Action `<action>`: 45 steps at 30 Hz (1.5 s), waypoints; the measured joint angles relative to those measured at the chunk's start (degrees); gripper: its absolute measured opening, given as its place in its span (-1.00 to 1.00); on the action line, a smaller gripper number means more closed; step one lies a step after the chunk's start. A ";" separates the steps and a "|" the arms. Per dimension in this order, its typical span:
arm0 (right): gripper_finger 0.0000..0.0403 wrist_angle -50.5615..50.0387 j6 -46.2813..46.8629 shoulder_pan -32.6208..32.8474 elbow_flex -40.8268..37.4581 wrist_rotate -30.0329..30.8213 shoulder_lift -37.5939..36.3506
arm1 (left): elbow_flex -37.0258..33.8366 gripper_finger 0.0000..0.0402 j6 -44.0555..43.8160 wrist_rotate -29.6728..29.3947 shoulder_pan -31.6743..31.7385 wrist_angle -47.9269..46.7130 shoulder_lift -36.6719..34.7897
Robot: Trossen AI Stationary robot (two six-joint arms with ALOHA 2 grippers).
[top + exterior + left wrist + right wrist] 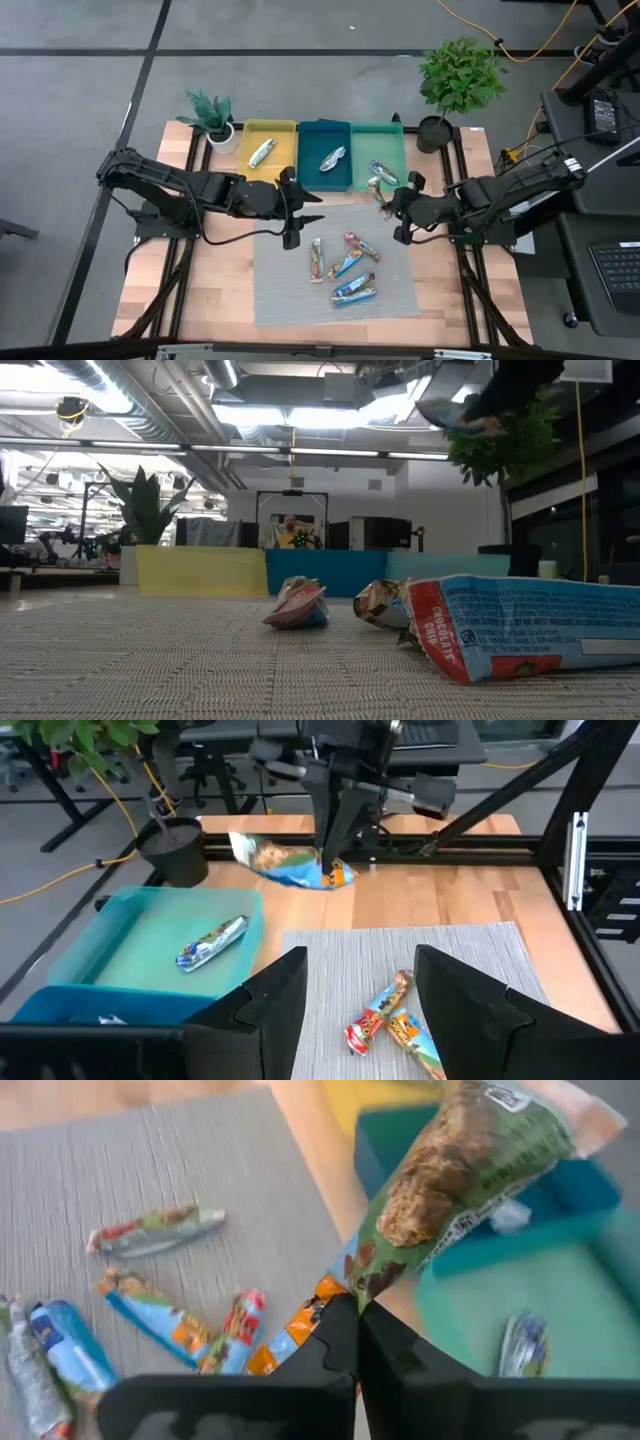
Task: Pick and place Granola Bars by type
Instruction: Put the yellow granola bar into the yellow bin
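Crinkly foil catches the light where the right tool [356, 1312] is pinched tight on one end of a granola bar [470, 1165], holding it in the air just beside the near edge of the teal tray [378, 142]. This looks like the handover step: the bar is lifted and not yet sorted. The next move, as I judge it, calls for bringing the bar to the left tool and handing it over. The bar hangs from the tool's tip, tilted, its green-and-brown end pointing toward the trays. Five more bars [346, 266] lie loose on the grey mat [280, 280] of the desk. The left tool [303, 218] hovers half-open, empty, near the mat's far edge by the yellow tray [283, 128].
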 joint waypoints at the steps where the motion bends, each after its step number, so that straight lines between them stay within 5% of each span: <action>1: -0.97 0.99 -1.37 0.00 0.00 0.58 -0.20 | 0.00 -0.11 -0.32 0.02 0.00 0.02 0.00; 12: -0.97 20.28 -22.63 -0.48 0.00 1.52 -0.57 | 0.00 -0.11 -2.79 -2.40 0.00 1.64 0.02; 24: -0.97 28.99 -30.18 -4.69 0.00 -9.36 -0.63 | 0.00 -0.08 -2.72 -2.46 2.56 6.46 0.07; 34: -0.98 33.61 -33.26 -6.25 0.00 -11.55 -0.63 | -0.04 0.29 0.49 5.98 5.69 16.52 1.23; 45: -0.97 36.66 -34.70 -6.25 0.00 -12.48 -0.59 | 0.02 0.46 0.22 6.36 8.26 23.64 3.30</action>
